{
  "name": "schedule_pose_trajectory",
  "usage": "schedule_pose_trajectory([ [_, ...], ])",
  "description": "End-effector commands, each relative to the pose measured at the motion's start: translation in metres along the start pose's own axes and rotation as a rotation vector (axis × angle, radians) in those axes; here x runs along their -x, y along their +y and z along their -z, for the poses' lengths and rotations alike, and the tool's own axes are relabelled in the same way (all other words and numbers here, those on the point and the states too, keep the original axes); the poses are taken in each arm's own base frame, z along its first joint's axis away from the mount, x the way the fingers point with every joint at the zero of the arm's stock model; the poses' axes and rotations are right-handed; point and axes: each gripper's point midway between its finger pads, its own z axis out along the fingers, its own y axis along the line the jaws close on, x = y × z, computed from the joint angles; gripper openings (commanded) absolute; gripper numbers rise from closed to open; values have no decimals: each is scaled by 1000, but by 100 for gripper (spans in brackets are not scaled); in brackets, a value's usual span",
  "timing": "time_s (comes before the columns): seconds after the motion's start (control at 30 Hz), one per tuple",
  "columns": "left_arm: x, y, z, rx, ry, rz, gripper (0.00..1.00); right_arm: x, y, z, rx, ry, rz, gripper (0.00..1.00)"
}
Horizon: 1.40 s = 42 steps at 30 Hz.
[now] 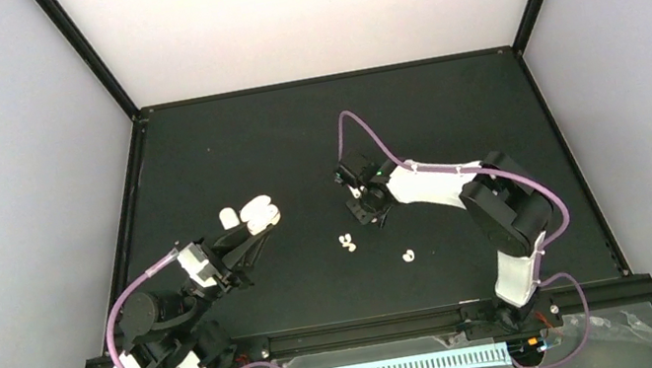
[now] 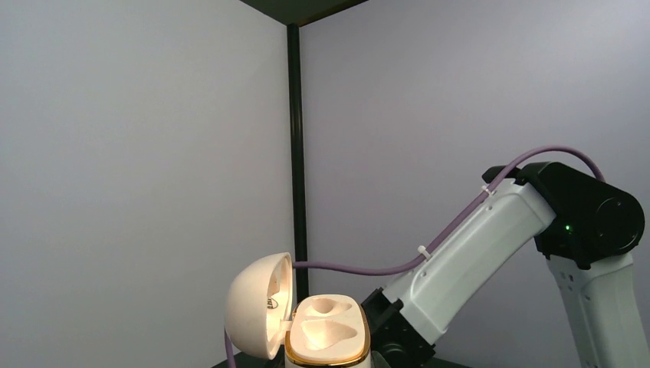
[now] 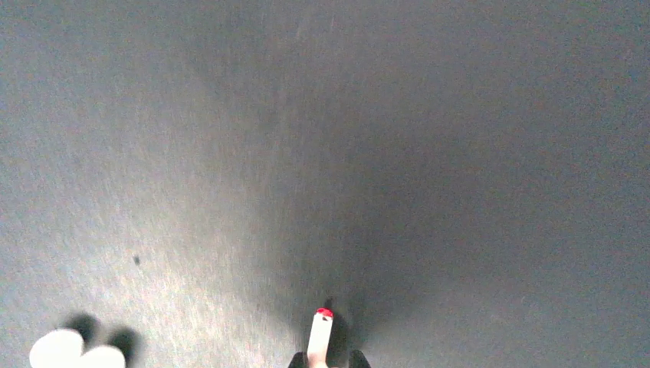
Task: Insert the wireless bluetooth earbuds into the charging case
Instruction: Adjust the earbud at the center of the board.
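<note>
We saw a slim white stemmed earbud with a red tip (image 3: 320,331) pinched between the nearly closed fingers of the right end effector (image 1: 374,216), low over the black table (image 1: 452,123). A pair of tiny white earbuds (image 1: 347,241) lay on the table just beside that end effector. A single white earbud (image 1: 408,255) lay nearer the arm bases. The left end effector (image 1: 249,239) was clamped on the white gold-rimmed charging case (image 2: 326,331), lid hinged open, well left of the loose earbuds.

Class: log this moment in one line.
left fingers: shut on open white clamshell charging case, sockets empty | right fingers: shut on slim white red-tipped earbud | black table: white earbuds loose
</note>
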Motion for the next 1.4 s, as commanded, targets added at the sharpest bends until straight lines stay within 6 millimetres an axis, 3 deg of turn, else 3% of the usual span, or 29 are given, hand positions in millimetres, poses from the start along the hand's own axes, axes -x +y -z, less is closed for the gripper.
schedule_pose_trajectory([
  [0.0, 17, -6, 0, -35, -42, 19, 2, -21, 9, 5, 26, 34, 52, 5],
  [0.1, 15, -6, 0, -35, -36, 18, 2, -25, 9, 7, 37, 29, 30, 8],
  [0.3, 12, -6, -2, -33, -25, 15, 1, -19, 15, 31, 100, -42, -71, 34],
  [0.43, 10, -4, -3, -24, -19, 13, 1, -29, 24, 47, 177, -78, -146, 40],
  [0.57, 9, -3, -3, -19, -14, 8, 1, -50, 46, 45, 277, -45, -182, 29],
  [0.67, 7, -3, -4, -16, -7, 5, 2, -55, 50, 36, 292, -42, -221, 20],
  [0.87, 4, -3, -6, -15, 5, -2, 1, -56, 19, 13, 136, -53, -324, 6],
  [1.03, 2, -2, -6, -8, 11, -4, 2, -57, -3, 4, 101, -58, -381, 5],
  [1.37, -2, -1, -8, -6, 25, -7, 2, -45, -19, -8, 99, -41, -397, 5],
])
